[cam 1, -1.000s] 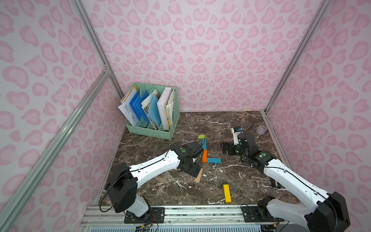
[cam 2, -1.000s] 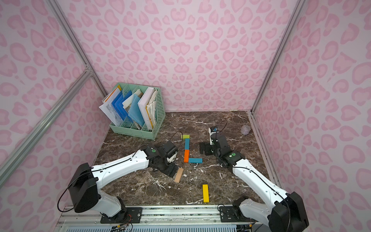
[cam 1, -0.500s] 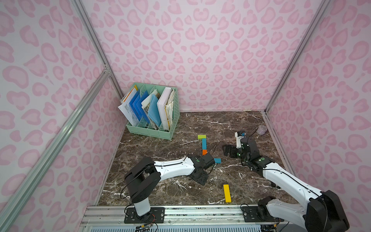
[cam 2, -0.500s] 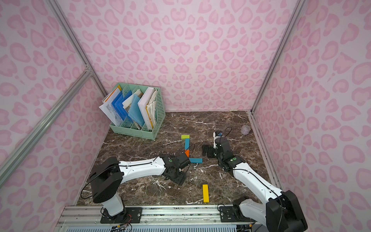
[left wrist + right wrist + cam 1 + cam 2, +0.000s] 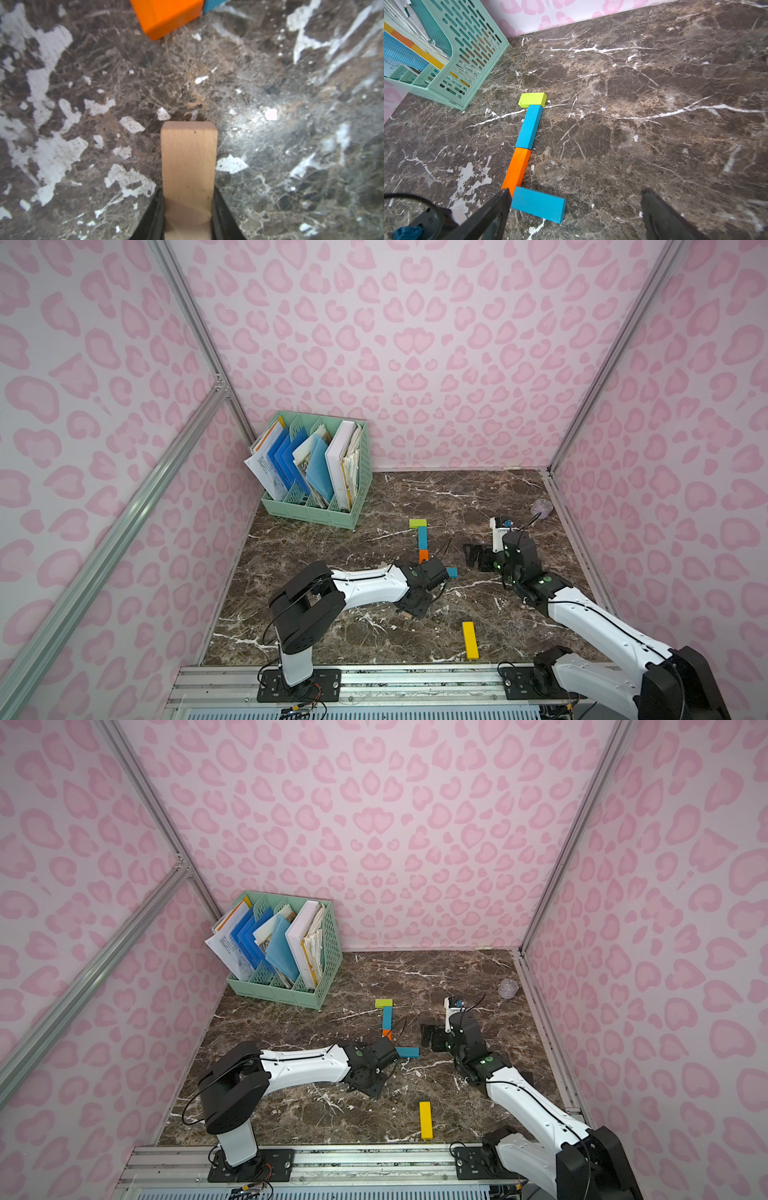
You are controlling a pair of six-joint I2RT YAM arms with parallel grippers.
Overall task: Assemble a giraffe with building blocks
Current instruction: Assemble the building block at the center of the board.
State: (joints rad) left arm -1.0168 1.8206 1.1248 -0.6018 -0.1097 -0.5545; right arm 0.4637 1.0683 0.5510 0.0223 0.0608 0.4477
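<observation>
In both top views we've got the half-built giraffe (image 5: 422,543) lying flat around the middle of the dark brown marble worktop (image 5: 457,497). A short lime-green block (image 5: 417,523) sits nearest the far edge, with a teal blue bar (image 5: 422,538) butted against it. Then comes an orange bar (image 5: 423,556), and a second teal blue bar (image 5: 452,572) lies crosswise at its near end. A long yellow bar (image 5: 470,640) sits alone near the front edge. The left claw (image 5: 413,608) is low, just in front of the orange bar, and the right claw (image 5: 478,558) hangs on the giraffe's right-edge side. A mint-green lattice file rack (image 5: 316,514) fills the far left corner.

Left wrist view: the left claw (image 5: 188,207) is clamped on a plain tan wooden bar (image 5: 188,162). The bar's free end is short of the orange bar (image 5: 166,16), not touching.

Right wrist view: the right claw (image 5: 576,192) has its jaws wide apart with nothing between them, just beside the second teal blue bar (image 5: 537,203).
</observation>
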